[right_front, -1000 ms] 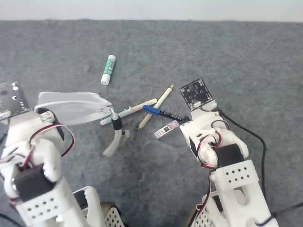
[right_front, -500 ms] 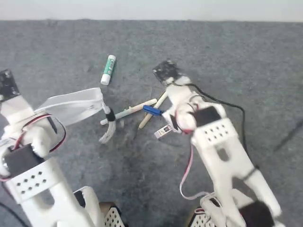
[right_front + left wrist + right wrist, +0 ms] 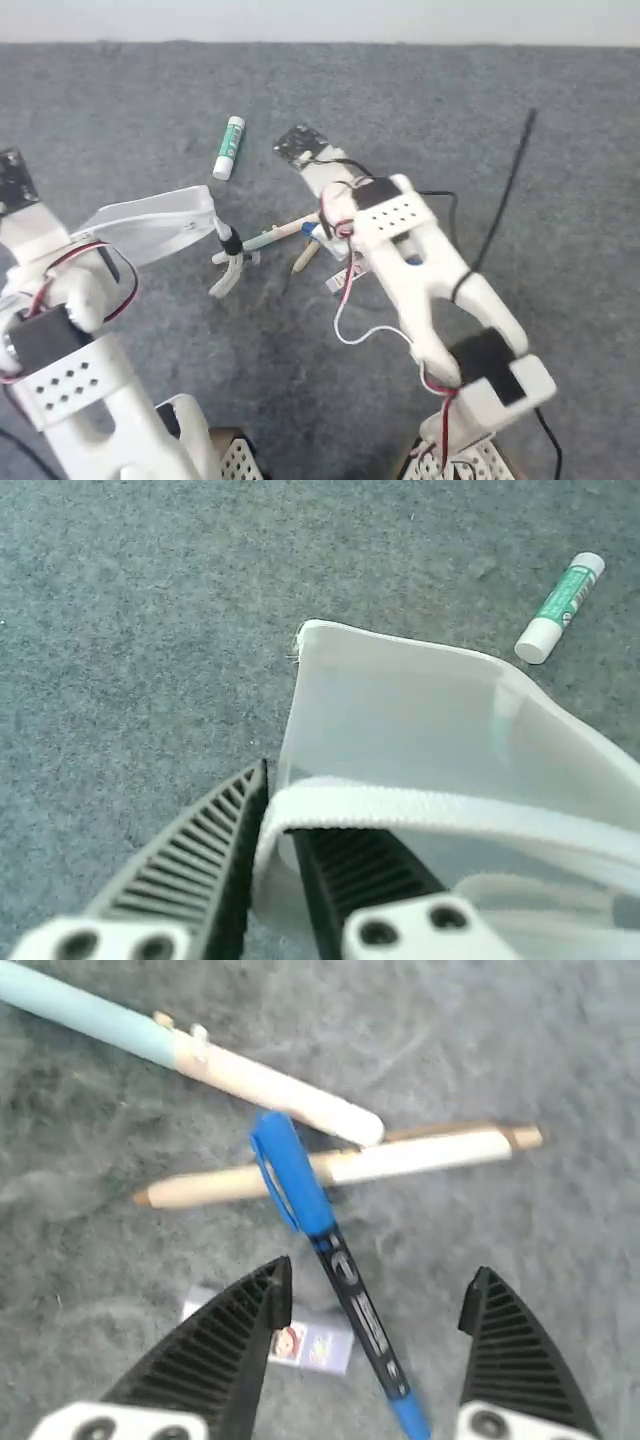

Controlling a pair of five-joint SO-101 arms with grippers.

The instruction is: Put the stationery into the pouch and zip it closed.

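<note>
Right end effector point(image 3: 380, 1270) swings forward and now hovers wide open astride the blue pen point(image 3: 300, 1185), so a grasp looks next; left end effector point(image 3: 278, 810) grips the pouch point(image 3: 400, 720) rim.

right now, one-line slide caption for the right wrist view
Open right tool poised over a blue-capped black pen lying across a cream-and-tan pen on the grey felt mat.

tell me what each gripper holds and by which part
Left gripper grips the pouch by its white zipper-tape edge. Right gripper is open over the blue pen, holding nothing.
</note>
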